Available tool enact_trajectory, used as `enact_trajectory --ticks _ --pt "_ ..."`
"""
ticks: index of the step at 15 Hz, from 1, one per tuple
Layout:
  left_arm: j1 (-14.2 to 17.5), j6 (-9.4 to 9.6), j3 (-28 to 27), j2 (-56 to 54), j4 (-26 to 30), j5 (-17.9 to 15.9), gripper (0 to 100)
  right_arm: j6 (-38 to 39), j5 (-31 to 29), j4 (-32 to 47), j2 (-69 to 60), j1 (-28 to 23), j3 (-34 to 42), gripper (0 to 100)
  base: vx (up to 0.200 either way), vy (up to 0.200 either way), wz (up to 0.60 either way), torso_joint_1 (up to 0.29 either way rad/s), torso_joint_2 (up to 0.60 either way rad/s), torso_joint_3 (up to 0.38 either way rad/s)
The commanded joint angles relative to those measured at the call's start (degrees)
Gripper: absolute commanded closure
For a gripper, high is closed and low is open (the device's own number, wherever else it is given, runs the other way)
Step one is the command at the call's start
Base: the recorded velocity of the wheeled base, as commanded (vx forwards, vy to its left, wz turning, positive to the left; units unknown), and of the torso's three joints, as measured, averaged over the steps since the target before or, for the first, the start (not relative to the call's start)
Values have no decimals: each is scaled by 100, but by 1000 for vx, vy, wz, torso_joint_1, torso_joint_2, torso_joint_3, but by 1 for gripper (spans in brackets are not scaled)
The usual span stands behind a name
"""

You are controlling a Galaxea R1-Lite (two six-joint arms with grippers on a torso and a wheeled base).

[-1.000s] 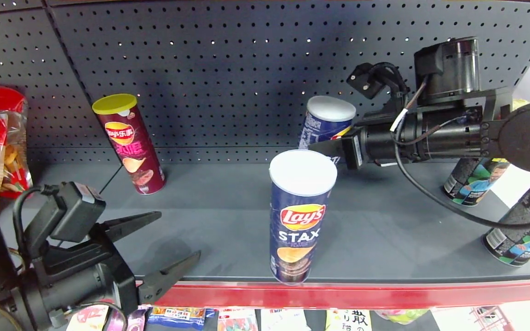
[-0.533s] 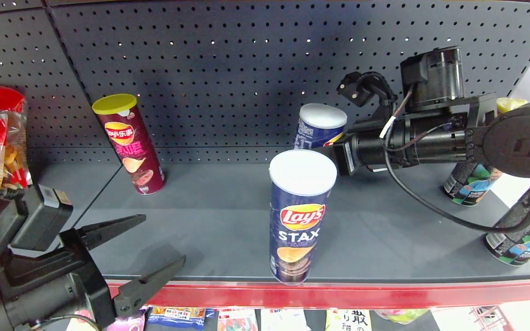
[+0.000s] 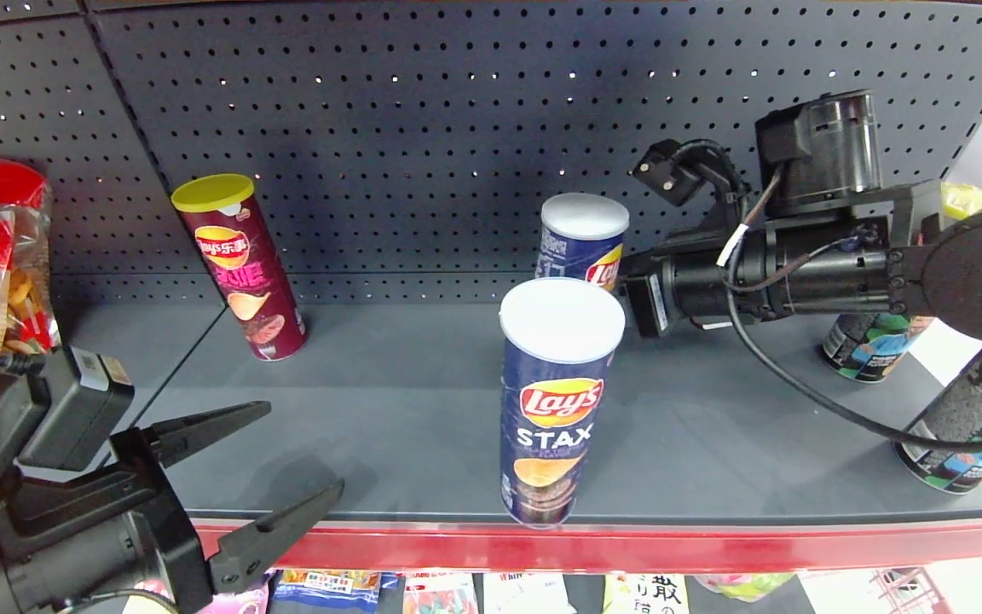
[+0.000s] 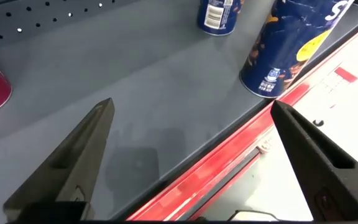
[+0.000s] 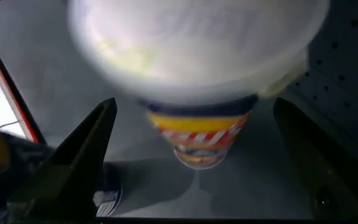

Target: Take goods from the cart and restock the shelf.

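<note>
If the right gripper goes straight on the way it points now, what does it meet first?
The right gripper would meet the rear blue can first: it stands between the open fingers. Depth to the palm is unclear.

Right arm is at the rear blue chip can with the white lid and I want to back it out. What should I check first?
1. Rear blue cylindrical chip can with white lid resting on the grey metal shelf: ok, the left wrist view shows its base down.
2. Right gripper open: ok, its fingers stand apart from the can on both sides.
3. Can upright: ok in the head view.
4. Front blue chip can clear of the right arm: not ok, a finger of the right gripper is right up against it, and it stands at the shelf's red front edge.
5. Left gripper open and empty: ok.
</note>
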Motion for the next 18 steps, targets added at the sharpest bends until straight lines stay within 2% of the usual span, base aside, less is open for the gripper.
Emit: enact_trajectory --ticks 1,7,10,12,17,18 --pt "-2 1 -16 115 -2 -10 0 43 -87 -2 -501 17 356 0 0 0 0 0 0 0" --pt "-90 28 -51 537 -2 86 0 395 -456 -11 -2206 26 1903 0 0 0 0 0 0 0" --pt "-99 37 -236 1037 -37 113 0 395 -561 -11 -3358 9 3028 0 0 0 0 0 0 0" --pt "-284 45 -438 1310 -46 77 0 395 -702 -11 -4087 0 3643 0 0 0 0 0 0 0" --pt "-521 54 -684 1785 -11 69 0 456 -1141 86 -5423 -18 4153 0 0 0 0 0 0 0" --pt "-521 168 -746 1960 -20 77 0 544 -1247 121 -5572 -26 4171 0 0 0 0 0 0 0"
